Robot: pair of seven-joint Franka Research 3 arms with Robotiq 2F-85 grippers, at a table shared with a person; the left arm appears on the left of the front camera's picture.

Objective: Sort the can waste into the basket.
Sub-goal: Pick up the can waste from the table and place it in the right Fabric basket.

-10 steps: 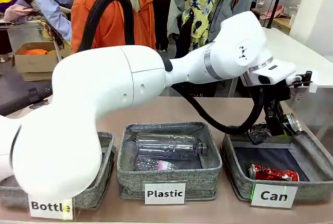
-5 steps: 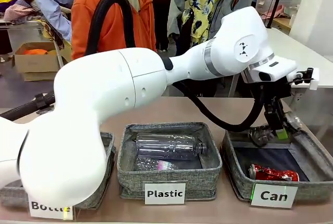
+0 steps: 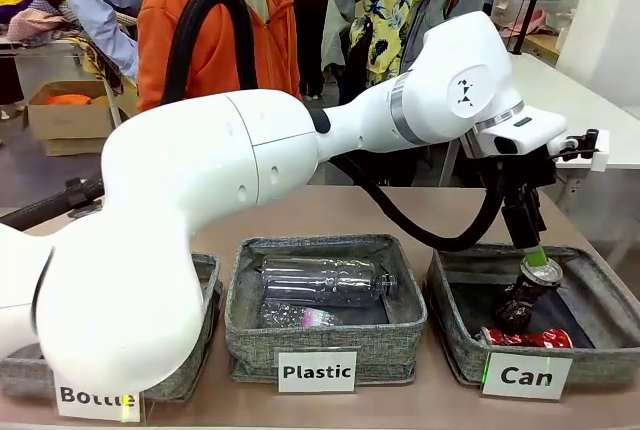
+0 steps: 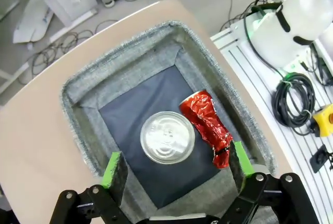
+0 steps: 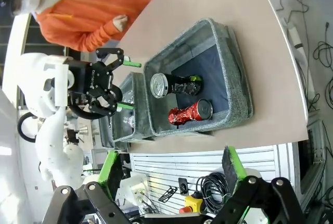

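Note:
The grey basket [image 3: 455,342] labelled "Can" stands at the table's right end. A crushed red can [image 3: 525,338] lies at its front. A black can with a silver top [image 3: 528,295] stands tilted on the dark floor, free of any fingers. My left gripper [image 3: 530,242] hangs open just above it. From the left wrist view, the silver top [image 4: 167,137] sits between the spread green pads of that gripper [image 4: 176,156], beside the red can [image 4: 207,122], inside the basket [image 4: 104,73]. My right gripper [image 5: 170,156] is open and empty, off to the side of the basket [image 5: 237,78].
The "Plastic" basket [image 3: 250,335] in the middle holds clear bottles. The "Bottle" basket [image 3: 190,370] sits at the left, mostly behind my left arm. Several people stand across the table, one in an orange jacket [image 3: 215,30]. The arm's black hose [image 3: 420,235] loops over the middle.
My left gripper opened and let go of the black can, which dropped from the basket's back edge onto the basket floor beside the red can.

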